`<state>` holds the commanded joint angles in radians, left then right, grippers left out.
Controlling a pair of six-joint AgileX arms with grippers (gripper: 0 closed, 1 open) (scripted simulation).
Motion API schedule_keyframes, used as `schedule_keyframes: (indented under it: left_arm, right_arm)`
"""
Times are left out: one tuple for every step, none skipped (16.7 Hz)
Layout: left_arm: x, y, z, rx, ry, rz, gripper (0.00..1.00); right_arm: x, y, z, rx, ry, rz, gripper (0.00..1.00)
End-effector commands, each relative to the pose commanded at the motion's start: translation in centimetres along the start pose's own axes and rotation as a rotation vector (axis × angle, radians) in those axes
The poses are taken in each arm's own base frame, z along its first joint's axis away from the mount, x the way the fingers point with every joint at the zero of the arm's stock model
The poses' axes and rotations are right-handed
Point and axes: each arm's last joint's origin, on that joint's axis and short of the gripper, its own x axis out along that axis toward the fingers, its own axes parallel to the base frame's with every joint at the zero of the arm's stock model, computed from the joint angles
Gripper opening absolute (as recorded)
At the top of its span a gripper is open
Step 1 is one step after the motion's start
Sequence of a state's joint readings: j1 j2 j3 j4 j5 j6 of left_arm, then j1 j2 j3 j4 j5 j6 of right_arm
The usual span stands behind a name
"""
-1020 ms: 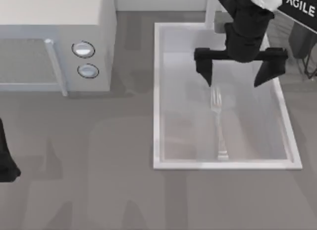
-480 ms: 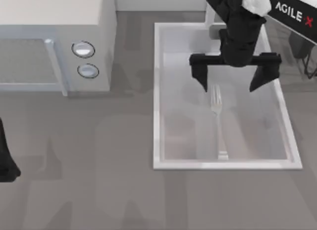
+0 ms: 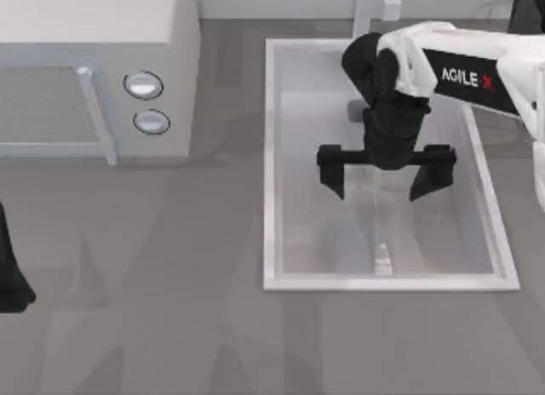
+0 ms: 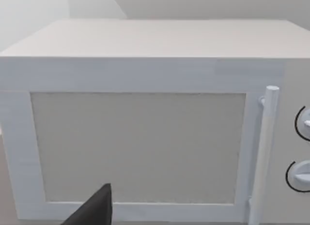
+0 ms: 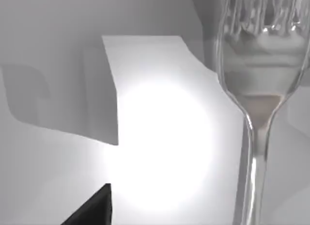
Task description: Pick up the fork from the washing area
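Over the sink basin [image 3: 277, 157], right of centre in the top view, the right gripper [image 3: 385, 174] hangs with its two dark fingers spread wide — nothing between them, nothing held. The fork [image 3: 379, 242] lies flat on the basin floor, handle running toward the lower edge of the frame, tines up under the wrist where the arm body hides them. In the right wrist view the fork [image 5: 256, 104] sits close, tines at the upper right, neck and handle dropping to the lower right; a dark fingertip [image 5: 94, 208] shows at the lower left.

Step in hand, by my reading: approach and alignment over the fork, grasp not yet made. The fingers straddle the fork's line, one on each side, but whether they have reached the level of the basin floor cannot be told.

Next move calls for a descent until the fingertips bracket the neck or upper handle, then closing — the fork is thin and lies flat, so a shallow closure would likely slip over it.

Left gripper [image 3: 13, 284] is parked at the far left edge of the top view, facing the microwave [image 4: 145, 137].
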<state>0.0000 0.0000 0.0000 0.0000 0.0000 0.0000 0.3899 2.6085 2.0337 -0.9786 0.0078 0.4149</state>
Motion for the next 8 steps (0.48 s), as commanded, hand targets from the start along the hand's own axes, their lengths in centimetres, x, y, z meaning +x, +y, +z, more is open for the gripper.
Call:
schedule_keyframes:
  left_arm:
    - [0.0,0.0,0.0,0.0,0.0,0.0,1.0]
    - [0.0,0.0,0.0,0.0,0.0,0.0,1.0]
    - [0.0,0.0,0.0,0.0,0.0,0.0,1.0]
    - [0.0,0.0,0.0,0.0,0.0,0.0,1.0]
    - [0.0,0.0,0.0,0.0,0.0,0.0,1.0]
    - [0.0,0.0,0.0,0.0,0.0,0.0,1.0]
    - [0.0,0.0,0.0,0.0,0.0,0.0,1.0]
    - [0.0,0.0,0.0,0.0,0.0,0.0,1.0]
  right_arm:
    - [1.5,0.0,-0.2,0.0,0.002,-0.001,1.0]
    - [2.7,-0.1,-0.4,-0.001,0.007,-0.003,1.0]
    - [3.6,-0.2,-0.6,-0.001,0.012,-0.005,1.0]
    - [4.0,-0.2,-0.7,-0.001,0.015,-0.007,1.0]
    - [4.1,-0.2,-0.7,-0.001,0.016,-0.007,1.0]
    - [4.1,-0.2,-0.7,-0.001,0.016,-0.007,1.0]
    - [4.1,-0.2,-0.7,-0.001,0.016,-0.007,1.0]
    - [4.1,-0.2,-0.7,-0.001,0.016,-0.007,1.0]
